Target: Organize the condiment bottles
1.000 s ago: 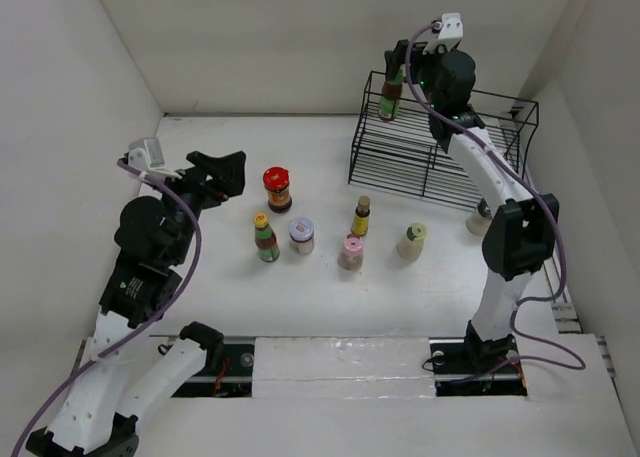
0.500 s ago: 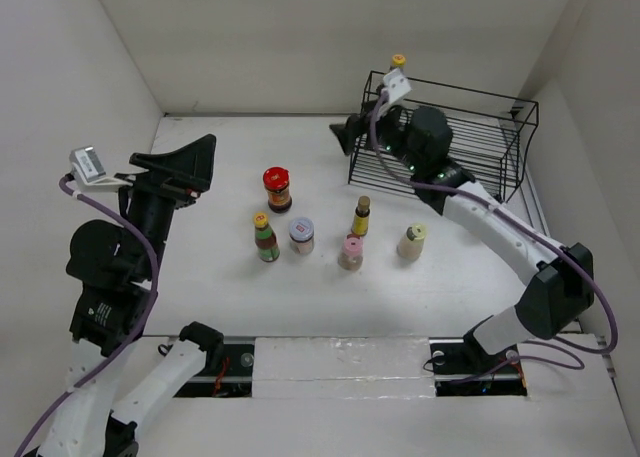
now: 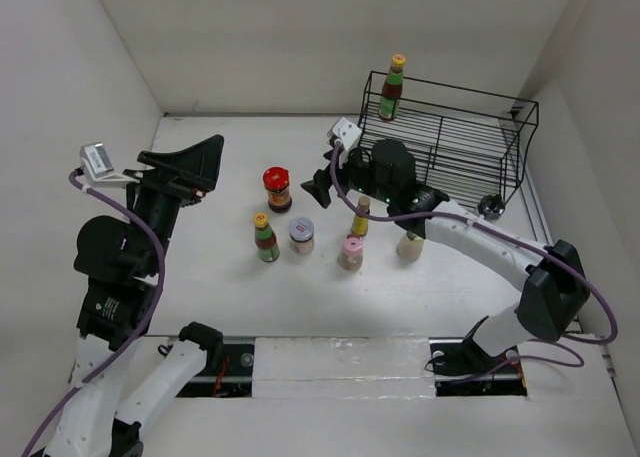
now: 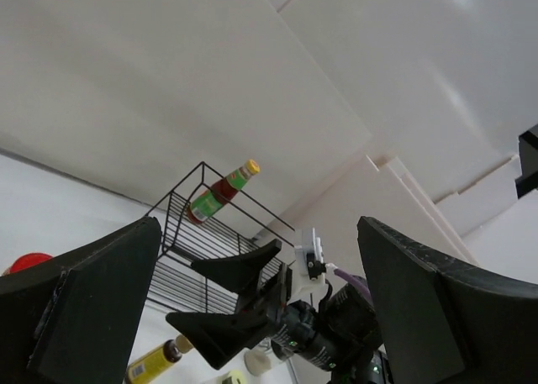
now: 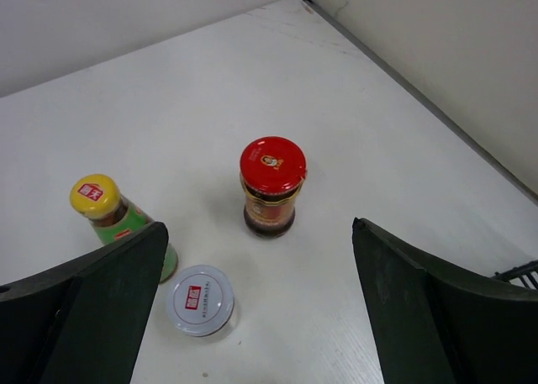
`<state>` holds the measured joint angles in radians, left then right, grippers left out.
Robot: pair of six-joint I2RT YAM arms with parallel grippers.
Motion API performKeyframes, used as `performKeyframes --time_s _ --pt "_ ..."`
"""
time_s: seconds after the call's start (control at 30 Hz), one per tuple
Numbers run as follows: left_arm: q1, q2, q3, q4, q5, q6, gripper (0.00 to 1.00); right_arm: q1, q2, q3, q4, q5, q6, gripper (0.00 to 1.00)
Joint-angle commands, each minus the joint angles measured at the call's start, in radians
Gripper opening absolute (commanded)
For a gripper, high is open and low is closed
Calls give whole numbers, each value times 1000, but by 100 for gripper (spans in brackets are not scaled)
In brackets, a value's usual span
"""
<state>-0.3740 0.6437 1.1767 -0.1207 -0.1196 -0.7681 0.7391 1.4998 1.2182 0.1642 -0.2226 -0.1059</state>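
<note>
The white right arm hides part of the beige bottle with a cream cap, right of the pink-capped one.

Robotics lab test cell — white panel walls boxing a white table w/ mounting rail.

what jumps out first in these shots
One yellow-capped sauce bottle stands alone on top of the black wire rack at the far right. The other bottles sit in a loose cluster mid-table, the red-lidded jar brightest among them. The right end effector hangs open beside that jar, looking down on it.
</note>
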Motion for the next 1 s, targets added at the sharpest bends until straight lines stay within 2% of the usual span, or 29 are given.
performKeyframes --time_s 0.0,0.13,0.33,0.53,0.83,0.97 --pt "4 2 -35 92 75 -20 100 34 -15 1 40 -46 -21 96" --pt "4 14 1 47 45 -20 100 54 30 24 40 -115 -43 95" --pt "4 -56 -103 128 0 -49 100 83 80 12 29 -173 -55 95" --pt "40 -47 -43 96 27 -45 100 124 112 -9 58 -184 -55 93" --pt "40 -56 -58 98 40 -36 100 134 122 -39 113 -198 -25 93" --pt "29 -67 -48 50 5 3 100 154 155 -25 113 -218 -25 96"
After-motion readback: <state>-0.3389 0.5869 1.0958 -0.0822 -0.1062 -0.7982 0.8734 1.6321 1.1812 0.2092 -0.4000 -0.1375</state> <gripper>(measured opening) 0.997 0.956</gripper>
